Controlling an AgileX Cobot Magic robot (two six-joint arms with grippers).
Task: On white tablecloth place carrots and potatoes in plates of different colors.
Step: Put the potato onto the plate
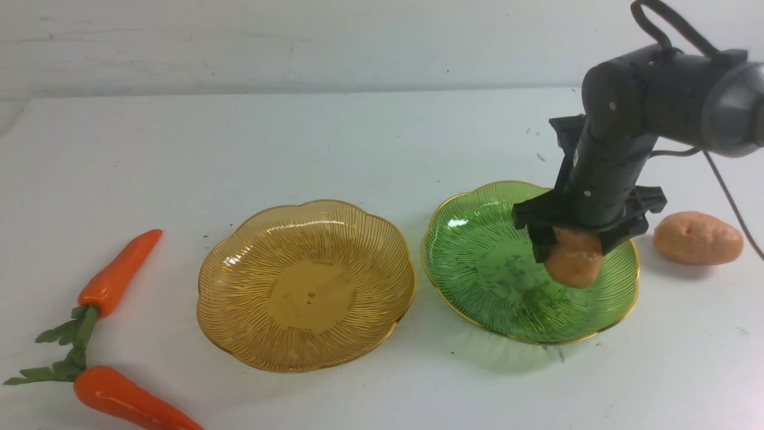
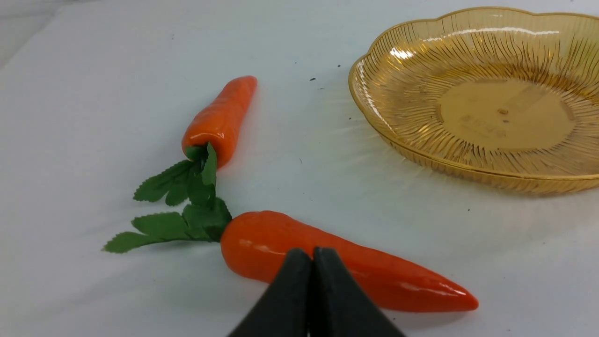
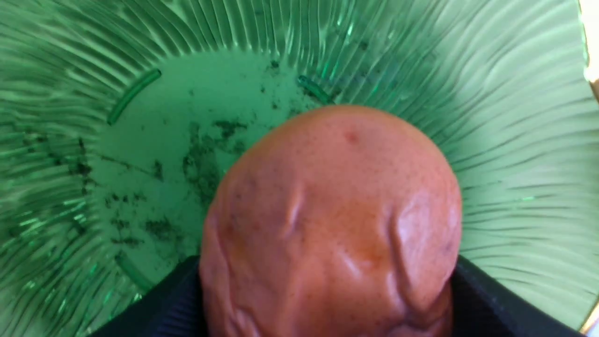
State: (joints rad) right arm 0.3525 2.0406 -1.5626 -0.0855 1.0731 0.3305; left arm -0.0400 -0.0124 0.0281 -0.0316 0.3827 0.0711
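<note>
Bright, diffuse light, soft shadows, white glare streaks on the amber plate (image 1: 239,310), slightly blurred close-up potato (image 3: 337,224).

Right arm (image 1: 615,161): enters from the right edge of the front view; thick joint held high; forearm slants steeply down and toward the left
Right claw (image 1: 574,246): points downward; jaws set wide, one on each side of a potato (image 1: 576,269), gripping its upper end
Left claw (image 2: 312,253): jaws pressed together, tips touching; visible only in the left wrist view
</note>
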